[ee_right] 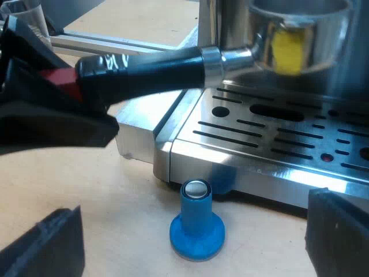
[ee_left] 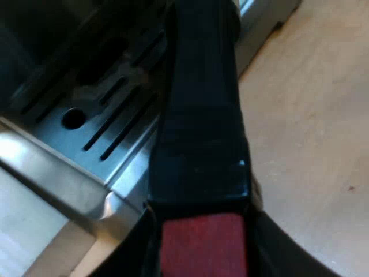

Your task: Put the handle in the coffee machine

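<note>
The metal holder [ee_right: 300, 34] has its basket up under the espresso machine's front, above the slotted drip tray [ee_right: 277, 133]. I cannot tell whether it is locked in. Its dark handle [ee_right: 144, 72] sticks out sideways over the tray's corner. My left gripper [ee_right: 40, 98] grips the handle's red end. Seen from the left wrist, the handle [ee_left: 202, 115] runs away over the tray [ee_left: 98, 127], and my left gripper [ee_left: 203, 234] is shut around the red end [ee_left: 203, 248]. My right gripper [ee_right: 193, 231] hangs open low over the table, its fingers wide apart either side of a blue tamper [ee_right: 197, 222].
The blue tamper stands upright on the wooden table [ee_right: 115, 190], just off the drip tray's edge. An aluminium rail [ee_right: 115, 41] lies beyond the handle. A yellow patch [ee_right: 286, 49] shows on the holder's underside.
</note>
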